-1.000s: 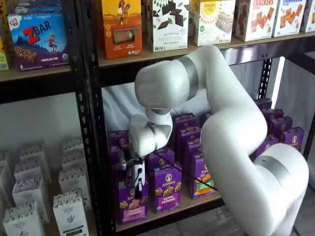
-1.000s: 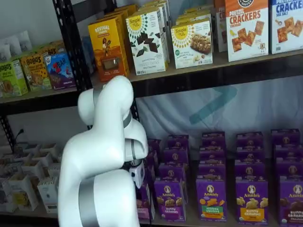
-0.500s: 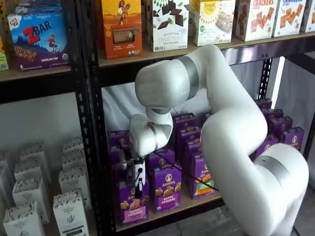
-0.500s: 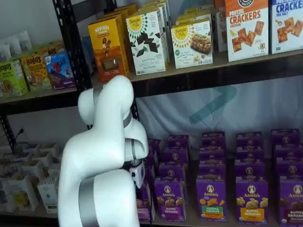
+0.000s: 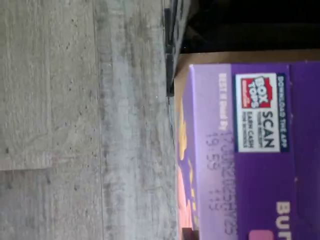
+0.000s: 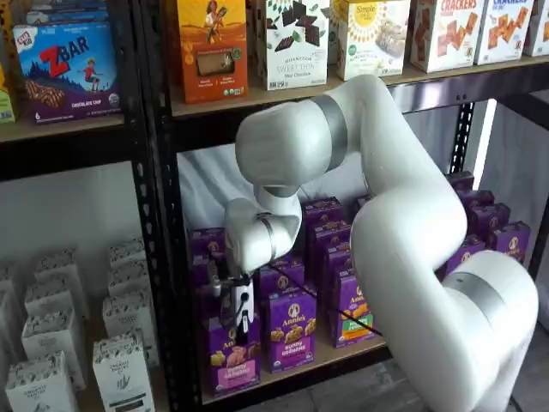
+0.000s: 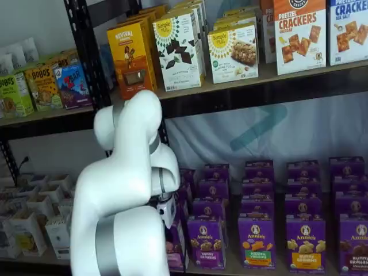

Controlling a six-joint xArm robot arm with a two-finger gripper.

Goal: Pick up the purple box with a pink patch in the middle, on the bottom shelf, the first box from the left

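The purple box (image 6: 232,356) stands upright at the front left end of the bottom shelf (image 6: 296,371), its pink band facing out, with a similar purple carton (image 6: 289,328) just beside it. The gripper (image 6: 238,324) hangs directly over the box's top edge, black fingers pointing down along the box's tall axis. Whether the fingers are parted or already clamped on the carton I cannot tell; they show side-on with no clear gap. The wrist view shows the box's top flap (image 5: 250,150) close under the camera.
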